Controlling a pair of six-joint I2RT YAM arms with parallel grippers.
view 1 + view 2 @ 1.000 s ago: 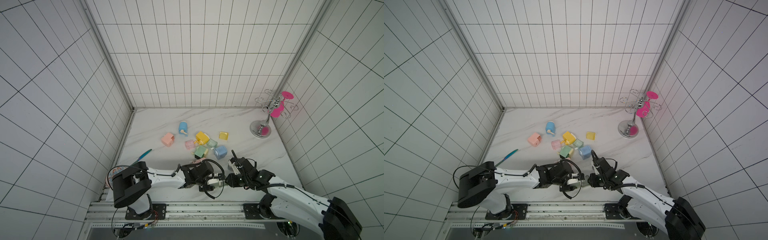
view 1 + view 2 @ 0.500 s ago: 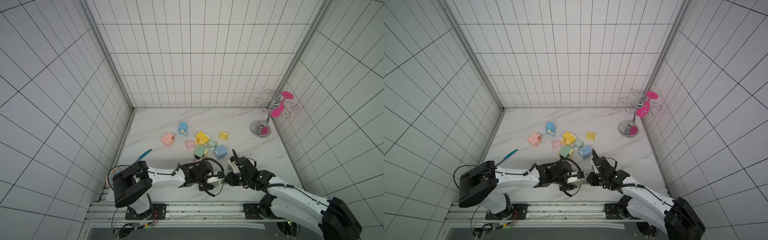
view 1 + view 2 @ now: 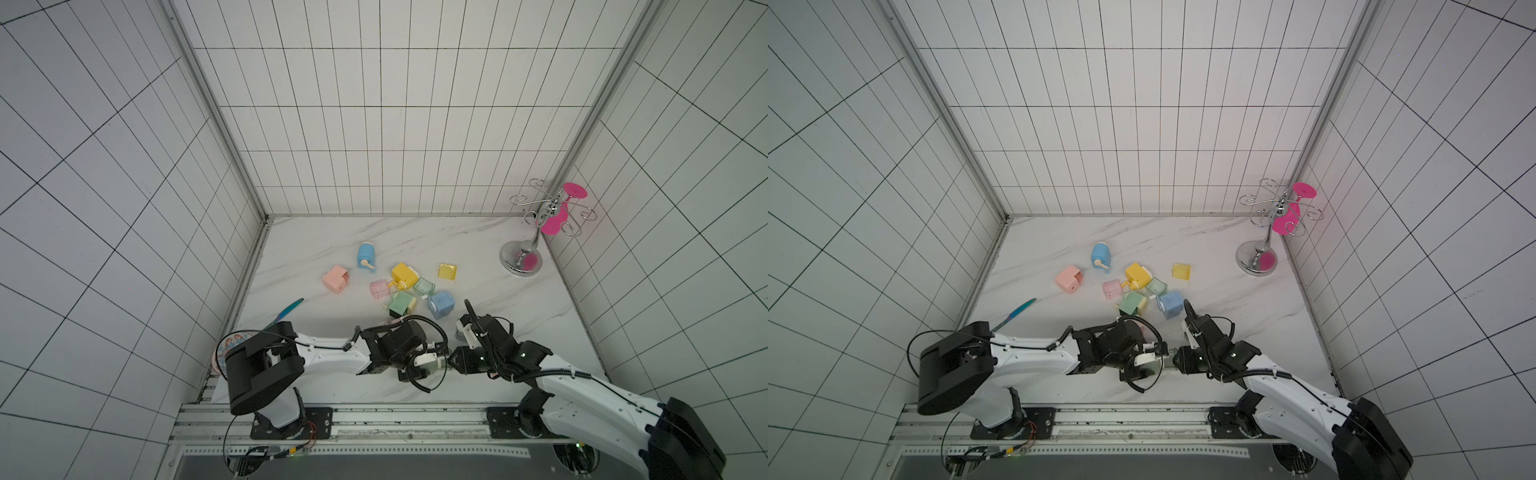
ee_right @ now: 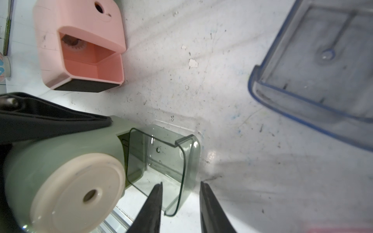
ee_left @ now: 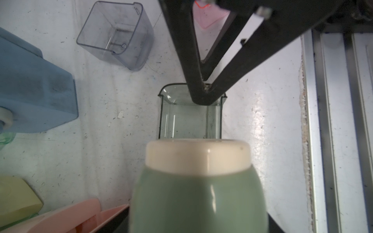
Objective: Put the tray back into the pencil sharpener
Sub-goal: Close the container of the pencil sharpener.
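Marble worktop [image 4: 222,90], scuffed, tiled walls [image 3: 374,124] round it. R jaws parted, astride the tray [image 4: 161,153] end wall w/ a gap each side, so not clamping. Tray sits part-way in the sharpener [image 4: 66,161] slot, rest sticking out. L jaws clamp the sharpener body. Tray: thin clear plastic, prob. light, stiff, slick, could crack; better pushed on the end wall than squeezed. Looks empty. Nearby blue tray [image 4: 302,50] also empty; pink sharpener [image 4: 80,50] has its slot bare.
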